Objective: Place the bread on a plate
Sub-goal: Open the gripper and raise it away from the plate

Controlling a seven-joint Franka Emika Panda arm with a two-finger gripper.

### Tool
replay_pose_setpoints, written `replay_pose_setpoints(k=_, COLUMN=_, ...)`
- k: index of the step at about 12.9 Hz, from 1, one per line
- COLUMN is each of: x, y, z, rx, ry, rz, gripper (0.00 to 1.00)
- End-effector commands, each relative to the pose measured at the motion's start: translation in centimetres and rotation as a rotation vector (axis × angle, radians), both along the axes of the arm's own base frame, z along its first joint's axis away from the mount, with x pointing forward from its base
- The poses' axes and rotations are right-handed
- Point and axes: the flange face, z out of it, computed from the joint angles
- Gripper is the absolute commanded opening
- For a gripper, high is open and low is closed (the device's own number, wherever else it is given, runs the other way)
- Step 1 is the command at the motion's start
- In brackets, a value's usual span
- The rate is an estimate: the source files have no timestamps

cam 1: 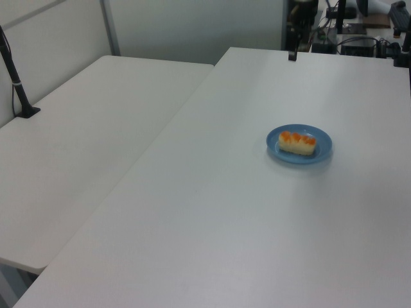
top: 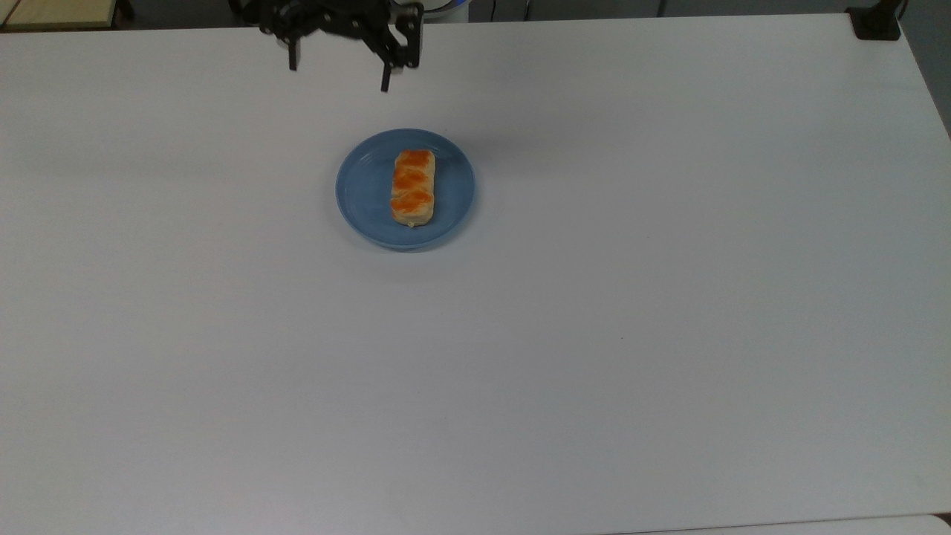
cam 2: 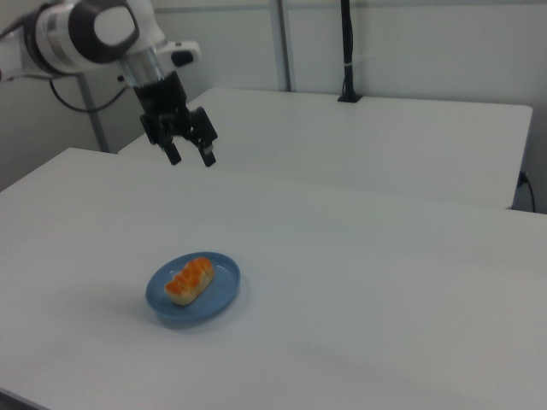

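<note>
White arm, black two-fingered tool

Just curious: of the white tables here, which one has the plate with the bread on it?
The nearer white table, the one bearing the blue plate and bread. The adjoining table on the left view's left has no plate.

The bread lay lengthwise on the blue plate, above the frame's centre on the white table. The gripper hung at the top edge, fingers spread, well apart from the plate.
</note>
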Motion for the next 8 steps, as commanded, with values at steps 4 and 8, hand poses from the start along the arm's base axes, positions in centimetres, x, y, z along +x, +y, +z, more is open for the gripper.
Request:
replay_pose_setpoints(k=4, x=-1.2, y=-3.5, z=6.2, rx=0.112, ry=-0.021, rz=-0.062, gripper=1.00)
replay_pose_setpoints(k=8, x=-1.2, y=-4.1, z=6.3, rx=0.107, ry=-0.026, rz=-0.048, gripper=1.00)
